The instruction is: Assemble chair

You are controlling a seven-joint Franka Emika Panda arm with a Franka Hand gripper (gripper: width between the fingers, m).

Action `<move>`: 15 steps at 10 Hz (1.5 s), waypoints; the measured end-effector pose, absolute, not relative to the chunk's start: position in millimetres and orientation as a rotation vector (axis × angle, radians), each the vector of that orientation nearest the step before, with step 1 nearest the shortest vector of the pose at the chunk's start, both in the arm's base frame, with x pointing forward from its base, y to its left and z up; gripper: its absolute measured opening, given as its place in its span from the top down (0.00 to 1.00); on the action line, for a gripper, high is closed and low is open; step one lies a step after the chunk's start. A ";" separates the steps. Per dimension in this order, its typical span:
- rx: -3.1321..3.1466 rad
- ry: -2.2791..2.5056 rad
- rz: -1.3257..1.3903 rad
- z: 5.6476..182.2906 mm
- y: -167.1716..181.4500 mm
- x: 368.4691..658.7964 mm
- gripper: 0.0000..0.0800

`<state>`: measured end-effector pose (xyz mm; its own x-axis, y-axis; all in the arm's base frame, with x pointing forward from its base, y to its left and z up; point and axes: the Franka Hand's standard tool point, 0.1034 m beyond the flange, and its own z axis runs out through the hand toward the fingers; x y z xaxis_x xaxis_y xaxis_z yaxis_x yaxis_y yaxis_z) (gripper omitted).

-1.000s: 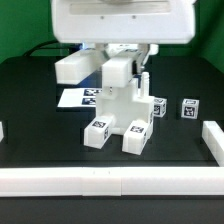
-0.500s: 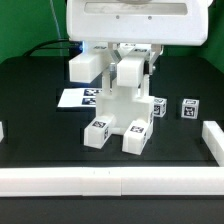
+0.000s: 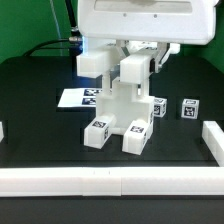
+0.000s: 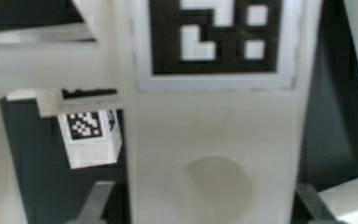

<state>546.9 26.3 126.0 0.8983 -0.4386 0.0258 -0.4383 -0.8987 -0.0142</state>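
Note:
My gripper (image 3: 135, 58) hangs under the wide white hand at the top of the exterior view and is shut on a white chair part (image 3: 136, 70). In the wrist view this part is a long white slab (image 4: 211, 130) with a black-and-white tag, lying between my gripper's (image 4: 206, 205) two dark fingers (image 4: 105, 200). A second white block (image 3: 92, 63) sits level with it on the exterior view's left. Below stands the partly built chair (image 3: 120, 105) on tagged feet (image 3: 97, 131). The held part is slightly to the exterior view's right of the chair's column.
The marker board (image 3: 75, 99) lies behind the chair on the exterior view's left. Two small tagged white parts (image 3: 158, 107) (image 3: 189, 107) stand to the right. White border rails run along the front (image 3: 110, 180) and right (image 3: 212, 140). Another tagged piece (image 4: 87, 125) shows in the wrist view.
The hand has moved toward the exterior view's right and slightly up, carrying the white part and the block beside it. The standing chair has not moved.

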 end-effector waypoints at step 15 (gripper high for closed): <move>-3.071 0.631 -0.067 117.9 30.9 541.5 0.64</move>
